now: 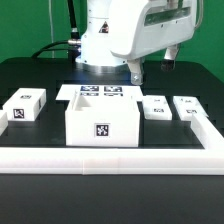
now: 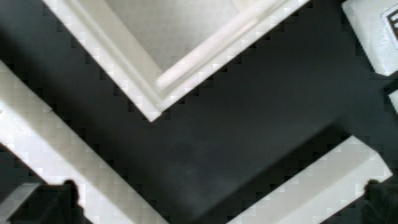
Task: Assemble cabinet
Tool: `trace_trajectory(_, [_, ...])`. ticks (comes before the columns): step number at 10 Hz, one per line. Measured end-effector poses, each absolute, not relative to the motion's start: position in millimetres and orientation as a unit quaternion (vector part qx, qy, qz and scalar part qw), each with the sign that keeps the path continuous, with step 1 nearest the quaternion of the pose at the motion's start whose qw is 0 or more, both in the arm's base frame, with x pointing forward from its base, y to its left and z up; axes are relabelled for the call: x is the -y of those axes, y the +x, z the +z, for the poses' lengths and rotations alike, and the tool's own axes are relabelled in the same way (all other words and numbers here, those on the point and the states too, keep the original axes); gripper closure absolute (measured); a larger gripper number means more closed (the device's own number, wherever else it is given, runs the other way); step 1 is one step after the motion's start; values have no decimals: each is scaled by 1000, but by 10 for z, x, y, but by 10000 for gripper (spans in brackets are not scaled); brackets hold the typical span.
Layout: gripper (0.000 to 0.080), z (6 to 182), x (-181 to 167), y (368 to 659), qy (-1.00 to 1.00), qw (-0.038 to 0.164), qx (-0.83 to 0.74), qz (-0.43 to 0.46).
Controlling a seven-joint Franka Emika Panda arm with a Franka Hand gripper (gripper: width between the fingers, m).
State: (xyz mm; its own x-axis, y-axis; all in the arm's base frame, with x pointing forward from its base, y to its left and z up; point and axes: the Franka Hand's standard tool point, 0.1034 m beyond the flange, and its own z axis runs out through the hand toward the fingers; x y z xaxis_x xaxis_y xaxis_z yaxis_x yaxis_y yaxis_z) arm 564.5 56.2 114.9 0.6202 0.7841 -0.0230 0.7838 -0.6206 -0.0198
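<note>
The cabinet (image 1: 100,122) is a big white open box with a tag on its front, standing mid-table. My gripper (image 1: 150,64) hangs above the table near the cabinet's front corner on the exterior view's right, well above the surface. It is open and empty. In the wrist view one corner of the cabinet (image 2: 164,72) shows, with its rim and pale inside. My gripper (image 2: 217,206) has its dark fingertips (image 2: 32,204) far apart at the frame's edges, with white fence bars and black table between them.
The marker board (image 1: 98,92) lies behind the cabinet. Small white tagged blocks lie at the exterior view's left (image 1: 25,105) and right (image 1: 155,108), (image 1: 187,105). A white L-shaped fence (image 1: 110,158) runs along the front and right side. White bars (image 2: 54,150) cross the wrist view.
</note>
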Motion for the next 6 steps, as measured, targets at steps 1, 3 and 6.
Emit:
trace_trajectory(1, [1,1149,-562,5645,-900,4,436,15])
trace_trajectory(3, [1,1149,-562,5645,-900,4,436,15])
trace_trajectory(6, [1,1148,-562,5645,-900,4,436,15])
